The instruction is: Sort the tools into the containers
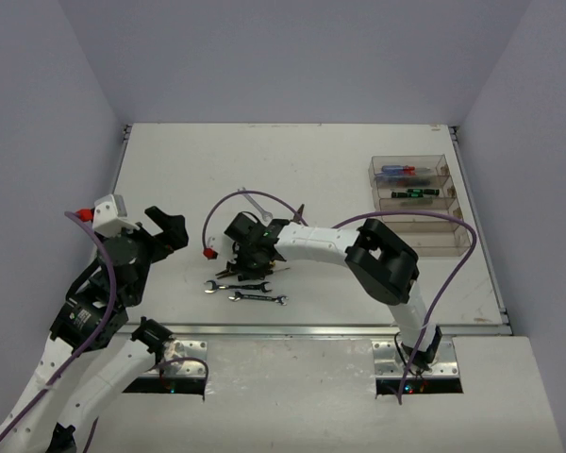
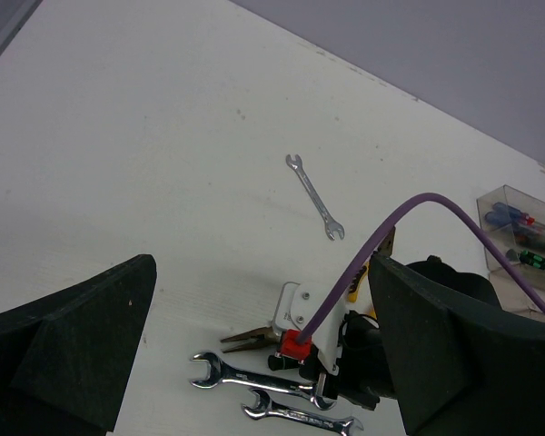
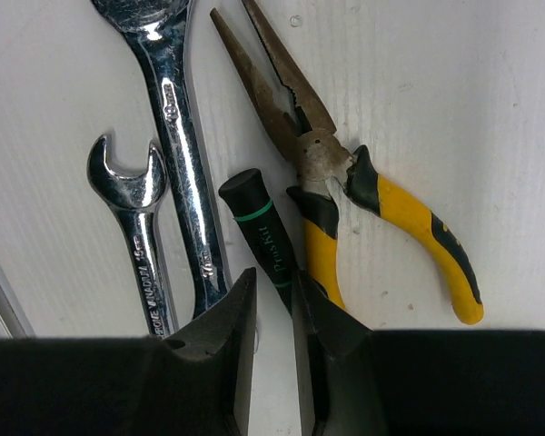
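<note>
My right gripper (image 1: 243,255) is down on a pile of tools, its jaws narrow and straddling a thin black/green-handled screwdriver (image 3: 259,227). The handle touches one finger; a sliver of table shows beside the other (image 3: 232,313). Yellow-handled pliers (image 3: 381,209) lie behind it, and two silver wrenches (image 3: 186,182) (image 3: 136,236) lie in front of it. A third wrench (image 1: 255,205) lies apart, farther back. The clear bins (image 1: 420,203) stand at the back right, with blue/red screwdrivers (image 1: 403,172) and a black/green one (image 1: 415,193) inside. My left gripper (image 1: 162,234) is wide open and empty, left of the pile.
A purple cable (image 1: 264,200) loops over the pile from the right arm. In the left wrist view the lone wrench (image 2: 314,196), the pliers' tips (image 2: 250,339) and the two wrenches (image 2: 245,375) show. The table's metal front rail (image 1: 311,329) runs just below the wrenches.
</note>
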